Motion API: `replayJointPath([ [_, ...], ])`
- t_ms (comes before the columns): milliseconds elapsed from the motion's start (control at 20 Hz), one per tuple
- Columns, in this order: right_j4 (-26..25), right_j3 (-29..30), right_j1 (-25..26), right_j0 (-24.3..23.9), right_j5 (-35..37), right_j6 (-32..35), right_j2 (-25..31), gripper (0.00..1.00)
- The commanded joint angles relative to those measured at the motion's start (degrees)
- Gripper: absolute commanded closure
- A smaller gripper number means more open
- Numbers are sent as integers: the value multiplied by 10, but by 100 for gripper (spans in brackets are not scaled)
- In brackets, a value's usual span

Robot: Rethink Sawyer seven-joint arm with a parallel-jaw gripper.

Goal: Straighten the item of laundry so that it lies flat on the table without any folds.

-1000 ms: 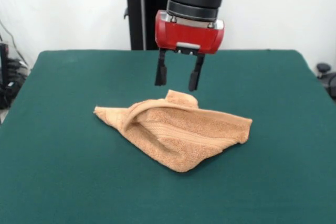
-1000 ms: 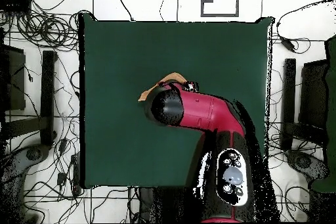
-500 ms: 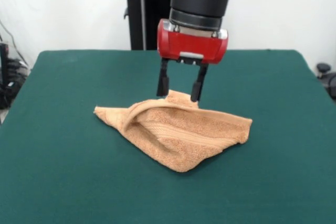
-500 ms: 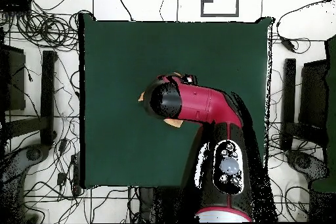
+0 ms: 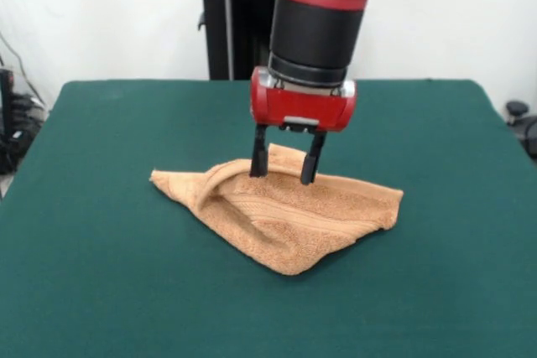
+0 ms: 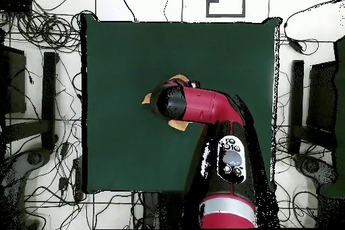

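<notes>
Hand [image 5: 284, 169] spread apart, fingertips touching the crumpled towel [image 5: 285, 215] on the table [image 5: 92, 274]; no writing legible.

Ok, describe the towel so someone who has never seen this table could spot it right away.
Look at the green table, near its middle, under the red and black arm. The orange-tan terry towel lies there crumpled and folded over, the open gripper straddling its raised far fold. It is the only thing lying on the table.

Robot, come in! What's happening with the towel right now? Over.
Gripper open, jaws straddling the raised fold. Towel crumpled, folded over on the table. Nothing in the way.
</notes>
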Motion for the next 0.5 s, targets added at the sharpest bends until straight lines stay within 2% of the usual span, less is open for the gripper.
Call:
replayJointPath([
  [50,-38,17,41,1,-36,41,50,0],
  [300,-33,22,54,14,-41,80,30,0],
  [500,-17,27,56,48,-37,140,-23,0],
])
